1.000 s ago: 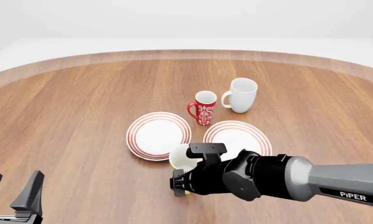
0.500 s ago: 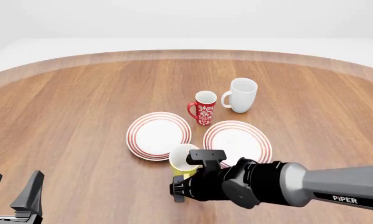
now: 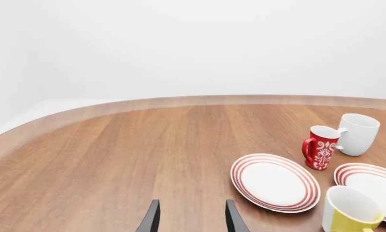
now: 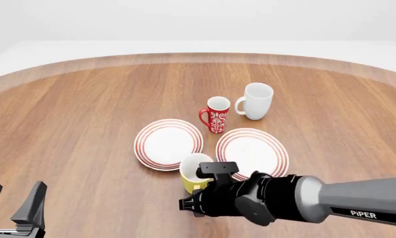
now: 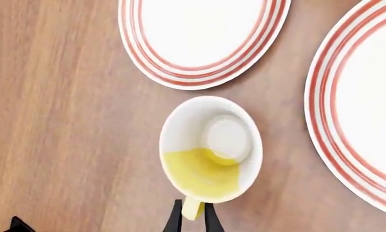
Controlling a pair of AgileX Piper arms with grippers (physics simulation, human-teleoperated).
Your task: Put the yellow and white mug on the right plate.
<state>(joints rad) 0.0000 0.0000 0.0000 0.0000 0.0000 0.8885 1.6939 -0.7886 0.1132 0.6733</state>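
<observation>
The yellow and white mug (image 4: 192,174) stands upright just in front of the gap between the two plates, partly hidden by my right arm. The right wrist view shows its white inside (image 5: 209,147). Its yellow handle sits between the fingertips of my right gripper (image 5: 193,218), which is shut on it. In the front view the right gripper shows at the mug's near side. The right plate (image 4: 252,148) (image 5: 366,106) lies empty just behind and right of the mug. My left gripper (image 4: 16,201) (image 3: 191,221) is open and empty at the near left. The mug also shows in the left wrist view (image 3: 350,212).
The left plate (image 4: 168,143) (image 5: 202,34) lies empty beside the right one. A red patterned mug (image 4: 217,114) and a taller white mug (image 4: 256,100) stand behind the plates. The right arm's grey forearm (image 4: 356,203) crosses the near right.
My right wrist has shifted a little toward the near edge, so more of the mug's yellow side shows. The left arm has not moved.
</observation>
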